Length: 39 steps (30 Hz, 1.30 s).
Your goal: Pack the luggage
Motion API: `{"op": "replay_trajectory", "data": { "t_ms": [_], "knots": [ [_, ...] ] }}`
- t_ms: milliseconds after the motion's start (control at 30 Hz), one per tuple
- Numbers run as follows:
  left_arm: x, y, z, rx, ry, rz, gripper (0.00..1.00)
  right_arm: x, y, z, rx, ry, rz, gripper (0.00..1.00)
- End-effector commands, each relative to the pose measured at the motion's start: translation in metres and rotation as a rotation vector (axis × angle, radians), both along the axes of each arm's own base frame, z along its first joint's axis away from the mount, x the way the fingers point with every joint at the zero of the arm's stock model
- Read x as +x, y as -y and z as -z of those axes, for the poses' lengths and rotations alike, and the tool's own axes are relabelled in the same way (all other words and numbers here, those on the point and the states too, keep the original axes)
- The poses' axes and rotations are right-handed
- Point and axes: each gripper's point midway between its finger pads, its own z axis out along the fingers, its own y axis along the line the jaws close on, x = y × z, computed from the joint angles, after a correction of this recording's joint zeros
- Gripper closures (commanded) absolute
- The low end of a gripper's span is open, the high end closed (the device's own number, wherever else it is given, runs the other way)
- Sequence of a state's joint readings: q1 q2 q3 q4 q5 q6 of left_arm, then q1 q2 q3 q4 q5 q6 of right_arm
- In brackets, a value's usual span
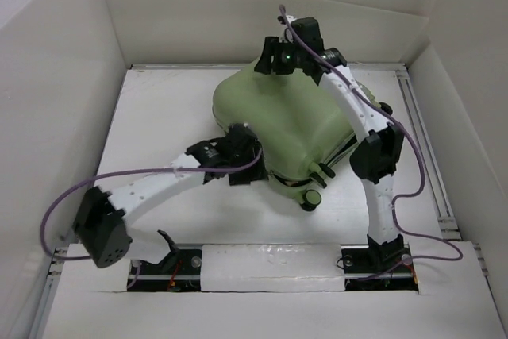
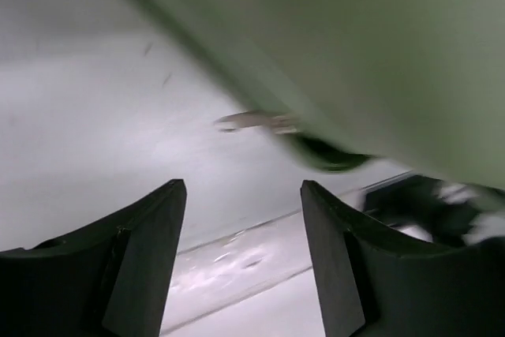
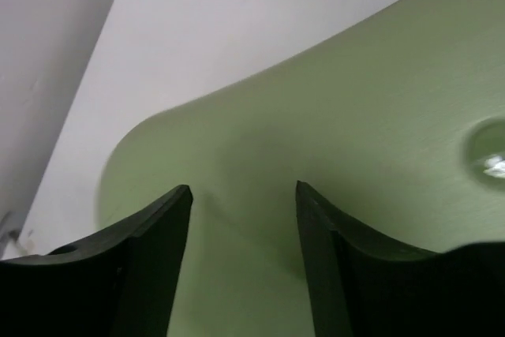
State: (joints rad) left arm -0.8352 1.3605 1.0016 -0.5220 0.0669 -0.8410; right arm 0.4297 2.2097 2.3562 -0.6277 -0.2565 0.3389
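1. The luggage (image 1: 278,121) is seen closed and lying flat on the white surface (image 1: 175,109), right of centre, its wheeled end turned toward the arm bases.
2. Its shell is shown as pale green hard plastic, smooth and faintly glossy, with rounded corners; a shallow round dimple (image 3: 489,147) is pressed into it.
3. A small green-and-black wheel (image 1: 312,198) is seen at the near corner.
4. A small metal zip pull (image 2: 252,121) is seen sticking out from the seam, blurred, beside a dark rounded part (image 2: 327,155).
5. The left pincer (image 2: 241,195) is held released, its black wedge-shaped fingers (image 2: 142,258) spread with nothing between them, low at the luggage's near-left edge.
6. The right pincer (image 3: 243,187) is likewise spread and empty, poised over the far rounded corner of the shell.
7. The surface is enclosed by plain white panels (image 1: 48,77); purple cables (image 1: 63,196) are looped along both white arms.
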Motion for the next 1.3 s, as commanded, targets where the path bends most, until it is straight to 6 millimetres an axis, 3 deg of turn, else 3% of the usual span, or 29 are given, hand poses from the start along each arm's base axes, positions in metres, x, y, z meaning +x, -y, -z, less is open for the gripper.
{"op": "replay_trajectory", "data": {
  "t_ms": [0,33,67,100,133,167,200,233,267,300,333,367,400,467,500,533,567,600,633,667,767,933,1000,1067,1100,1133,1167,1233,1267],
  "knots": [
    [0.042,-0.014,-0.161,-0.195,0.403,-0.114,0.42,-0.03,0.041,-0.073,0.049,0.047,0.003,0.36],
    [0.052,-0.024,-0.184,-0.209,0.466,-0.156,0.39,-0.043,0.057,-0.11,0.078,0.115,0.034,0.35],
    [0.074,-0.045,-0.211,-0.23,0.521,-0.242,0.35,-0.042,0.08,-0.122,0.083,0.135,0.099,0.35],
    [0.09,-0.054,-0.223,-0.243,0.559,-0.263,0.35,-0.047,0.092,-0.103,0.058,0.095,0.132,0.35],
    [0.105,-0.063,-0.228,-0.26,0.569,-0.298,0.35,-0.066,0.11,-0.137,0.088,0.168,0.172,0.35],
    [0.13,-0.08,-0.223,-0.276,0.548,-0.331,0.35,-0.073,0.123,-0.137,0.096,0.164,0.224,0.35],
    [0.149,-0.084,-0.235,-0.332,0.588,-0.34,0.35,-0.089,0.152,-0.129,0.106,0.152,0.335,0.45],
    [0.164,-0.092,-0.231,-0.346,0.588,-0.355,0.35,-0.084,0.165,-0.09,0.059,0.077,0.385,0.52],
    [0.179,-0.1,-0.227,-0.35,0.59,-0.375,0.35,-0.108,0.182,-0.112,0.122,0.121,0.445,0.6],
    [0.207,-0.115,-0.209,-0.336,0.558,-0.414,0.35,-0.116,0.207,-0.102,0.129,0.105,0.522,0.71],
    [0.225,-0.125,-0.217,-0.32,0.587,-0.439,0.37,-0.128,0.226,-0.059,0.096,0.03,0.602,0.89],
    [0.241,-0.134,-0.212,-0.278,0.586,-0.472,0.37,-0.152,0.24,-0.074,0.129,0.082,0.641,0.93],
    [0.268,-0.146,-0.182,-0.224,0.539,-0.513,0.37,-0.164,0.251,-0.065,0.136,0.065,0.692,0.96],
    [0.298,-0.15,-0.183,-0.233,0.544,-0.52,0.37,-0.188,0.275,-0.032,0.096,0.014,0.816,1.0],
    [0.319,-0.152,-0.147,-0.225,0.467,-0.516,0.37,-0.206,0.281,-0.031,0.124,0.005,0.854,1.0],
    [0.33,-0.148,-0.136,-0.232,0.442,-0.517,0.38,-0.214,0.291,-0.021,0.133,-0.019,0.895,1.0],
    [0.345,-0.149,-0.145,-0.248,0.459,-0.513,0.38,-0.222,0.295,0.0,0.129,-0.071,0.915,1.0],
    [0.355,-0.144,-0.139,-0.261,0.446,-0.497,0.38,-0.23,0.296,0.007,0.141,-0.086,0.924,1.0],
    [0.37,-0.139,-0.105,-0.249,0.379,-0.49,0.38,-0.233,0.297,0.017,0.155,-0.112,0.938,0.98],
    [0.384,-0.138,-0.121,-0.263,0.414,-0.486,0.38,-0.235,0.296,0.031,0.161,-0.151,0.933,0.98],
    [0.406,-0.124,-0.094,-0.289,0.355,-0.435,0.39,-0.239,0.286,0.07,0.169,-0.235,0.905,0.96],
    [0.398,-0.086,-0.062,-0.333,0.287,-0.314,0.39,-0.218,0.28,0.118,0.142,-0.303,0.868,0.93],
    [0.374,-0.066,-0.042,-0.328,0.232,-0.266,0.39,-0.205,0.265,0.141,0.13,-0.363,0.817,0.93],
    [0.355,-0.057,-0.03,-0.326,0.211,-0.236,0.4,-0.179,0.25,0.144,0.154,-0.359,0.757,0.93],
    [0.34,-0.051,-0.047,-0.337,0.236,-0.217,0.4,-0.17,0.239,0.142,0.156,-0.341,0.702,0.93],
    [0.314,-0.057,-0.014,-0.311,0.161,-0.227,0.4,-0.164,0.215,0.139,0.171,-0.34,0.609,0.93],
    [0.305,-0.055,-0.013,-0.309,0.18,-0.222,0.4,-0.147,0.202,0.119,0.184,-0.294,0.558,0.91],
    [0.276,-0.058,-0.032,-0.315,0.218,-0.215,0.42,-0.129,0.166,0.127,0.128,-0.305,0.44,0.91],
    [0.249,-0.066,-0.003,-0.285,0.163,-0.229,0.42,-0.109,0.146,0.096,0.146,-0.249,0.373,0.91]
  ]
}}
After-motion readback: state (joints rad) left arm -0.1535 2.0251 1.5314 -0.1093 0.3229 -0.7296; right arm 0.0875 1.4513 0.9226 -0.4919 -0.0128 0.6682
